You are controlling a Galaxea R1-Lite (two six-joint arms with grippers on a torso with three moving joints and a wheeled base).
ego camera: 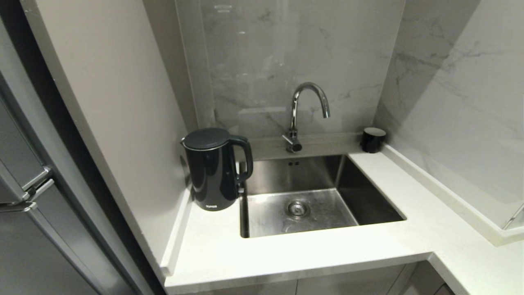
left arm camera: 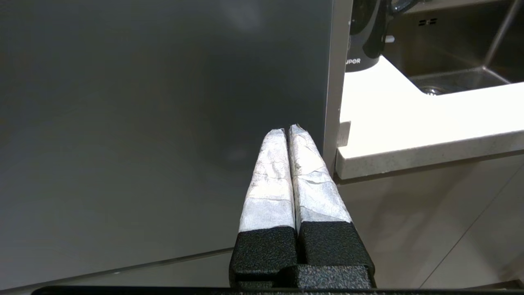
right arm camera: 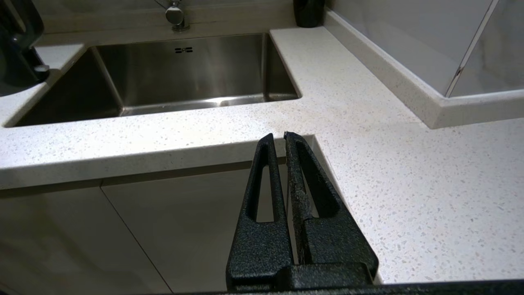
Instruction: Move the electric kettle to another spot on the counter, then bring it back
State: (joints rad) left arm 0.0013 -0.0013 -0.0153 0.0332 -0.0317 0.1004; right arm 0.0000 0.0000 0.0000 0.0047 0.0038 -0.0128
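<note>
Kettle [ego camera: 215, 168] lid shut, on counter [ego camera: 286, 254] beside sink [ego camera: 360, 196].

Dim head view, glare on counter [left arm camera: 380, 123] left wrist view, sink [ego camera: 352, 192] right wall shadowed

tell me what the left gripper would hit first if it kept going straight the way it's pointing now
Probably the tall grey panel beside the counter. The left gripper, shut, points at that panel close to its edge strip, at about counter level. The electric kettle stands further off to the side. Depth is unclear.
</note>
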